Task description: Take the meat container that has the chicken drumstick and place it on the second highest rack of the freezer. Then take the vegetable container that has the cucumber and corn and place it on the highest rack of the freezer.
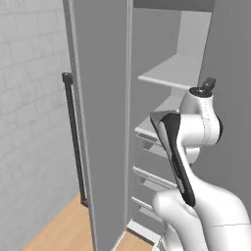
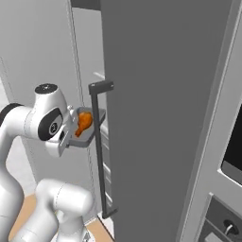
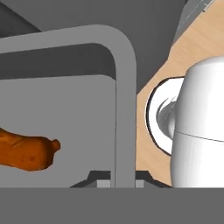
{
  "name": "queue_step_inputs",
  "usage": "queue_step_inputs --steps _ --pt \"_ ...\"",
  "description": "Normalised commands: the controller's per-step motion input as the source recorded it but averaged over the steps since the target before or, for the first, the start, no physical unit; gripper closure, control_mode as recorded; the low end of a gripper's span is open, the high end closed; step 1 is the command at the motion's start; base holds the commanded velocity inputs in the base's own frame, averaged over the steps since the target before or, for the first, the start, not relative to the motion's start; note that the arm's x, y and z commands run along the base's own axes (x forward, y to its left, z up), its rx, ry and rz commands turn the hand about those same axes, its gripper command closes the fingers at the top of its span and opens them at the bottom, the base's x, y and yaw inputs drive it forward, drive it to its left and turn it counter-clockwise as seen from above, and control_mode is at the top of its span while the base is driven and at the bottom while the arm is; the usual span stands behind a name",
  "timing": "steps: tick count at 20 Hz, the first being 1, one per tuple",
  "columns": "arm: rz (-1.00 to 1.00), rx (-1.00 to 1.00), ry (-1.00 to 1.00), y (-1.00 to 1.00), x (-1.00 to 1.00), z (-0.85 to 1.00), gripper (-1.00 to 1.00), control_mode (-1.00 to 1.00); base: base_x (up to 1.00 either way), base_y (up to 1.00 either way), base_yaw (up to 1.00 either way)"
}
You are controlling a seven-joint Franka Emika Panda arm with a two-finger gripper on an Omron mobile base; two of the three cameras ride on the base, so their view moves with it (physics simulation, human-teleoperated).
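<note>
1. Freezer [image 1: 105, 122] door stands open; dark bar handle [image 2: 98, 142] faces the right base camera.
2. Highest rack [image 1: 171, 72] is a pale shelf inside, drawers below it.
3. Meat container [image 2: 87, 137], a grey tray, is held level just beside the door handle, in front of the freezer opening.
4. Chicken drumstick [image 2: 83, 123] lies in the tray; also seen at [image 3: 26, 151].
5. Jaws grip the tray's rim [image 3: 122, 109]; fingertips hidden beneath it.

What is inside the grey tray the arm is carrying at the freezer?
One orange-brown chicken drumstick lies in the tray, far smaller than it. The hand view cuts off the drumstick's left part; the jaws' grip on the tray rim is hidden.
</note>
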Motion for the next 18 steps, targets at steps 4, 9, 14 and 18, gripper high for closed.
queue_step_inputs --steps 4,9,14,18 --pt "0.00 0.00 0.00 0.00 0.00 0.00 1.00 1.00 0.44 0.23 -0.31" --pt "0.00 0.00 0.00 0.00 0.00 0.00 1.00 1.00 0.39 0.30 -0.30" --pt "0.00 0.00 0.00 0.00 0.00 0.00 1.00 1.00 0.15 0.44 -0.18" --pt "0.00 0.00 0.00 0.00 0.00 0.00 1.00 1.00 0.13 0.68 -0.04"
